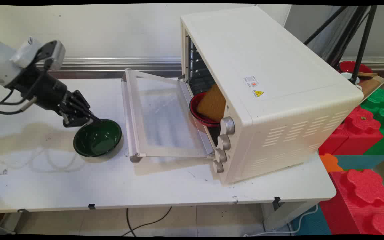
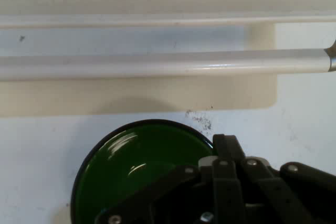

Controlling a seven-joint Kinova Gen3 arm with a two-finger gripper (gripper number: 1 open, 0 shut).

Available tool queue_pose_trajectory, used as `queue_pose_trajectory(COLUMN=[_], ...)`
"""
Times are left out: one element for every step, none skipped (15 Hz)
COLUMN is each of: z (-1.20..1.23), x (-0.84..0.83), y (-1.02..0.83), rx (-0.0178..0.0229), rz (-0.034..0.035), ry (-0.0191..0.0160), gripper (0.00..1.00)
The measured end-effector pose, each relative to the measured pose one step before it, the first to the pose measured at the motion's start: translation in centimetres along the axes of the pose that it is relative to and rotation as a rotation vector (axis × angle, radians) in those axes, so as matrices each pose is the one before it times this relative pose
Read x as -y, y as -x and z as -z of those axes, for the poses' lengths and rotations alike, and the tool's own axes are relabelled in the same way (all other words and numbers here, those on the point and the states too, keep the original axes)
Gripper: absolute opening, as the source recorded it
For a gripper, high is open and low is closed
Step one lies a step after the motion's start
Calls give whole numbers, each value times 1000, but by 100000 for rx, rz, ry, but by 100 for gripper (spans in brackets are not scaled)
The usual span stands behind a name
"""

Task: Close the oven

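Note:
A dark green bowl (image 1: 98,138) (image 2: 136,166) sits on the white table (image 1: 145,190), left of the oven's lowered door. My gripper (image 1: 93,119) (image 2: 223,148) comes in from the left and is shut on the bowl's far-left rim, with one finger inside the bowl and one outside. The cream toaster oven (image 1: 262,83) stands open. Its glass door (image 1: 162,113) lies flat, and the door's handle bar (image 2: 157,64) crosses the hand view just beyond the bowl. Inside the oven a red bowl (image 1: 194,108) holds a brown slab (image 1: 212,103).
Several knobs (image 1: 223,141) line the oven's front right. Red and green foam blocks (image 1: 362,123) are stacked off the table's right end, with black tripod legs (image 1: 362,40) behind them. Black cables hang from the arm at the left.

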Motion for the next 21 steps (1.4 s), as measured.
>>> queue_pose_trajectory(z=[-585, -622, -639, -581, -399, -608, -707, -581, -604, -496, -561, -615, -496, -378, -358, -240, -504, -230, -158, -110, 133], x=[-108, -86, -78, -54, -18, -53, -50, -37, -17, 6, 9, 11, 13, 13, 16, 9, 29, 11, 16, 21, 2], y=[-148, -193, -198, -204, -161, -208, -246, -187, -203, -185, -173, -196, -141, -107, -109, -68, -136, -70, -36, -101, 7], rx=[819, 702, 657, 586, 364, 551, 490, 299, 112, 33, -87, -181, -265, -300, -299, -301, -786, -503, -697, -1214, -1437], rz=[-81, -10, 167, 150, 106, 251, 331, 317, 259, 165, 236, 212, 131, 83, 60, 103, 187, 117, 133, 198, 348], ry=[164, 52, -63, -26, -25, -28, -54, -150, -130, -90, -204, -227, -157, -139, -123, -109, -318, -186, -225, -359, -541], gripper=[0, 0, 0, 0, 0, 0, 0, 0, 0, 0, 0, 0, 0, 0, 0, 0, 0, 0, 0, 0, 0])
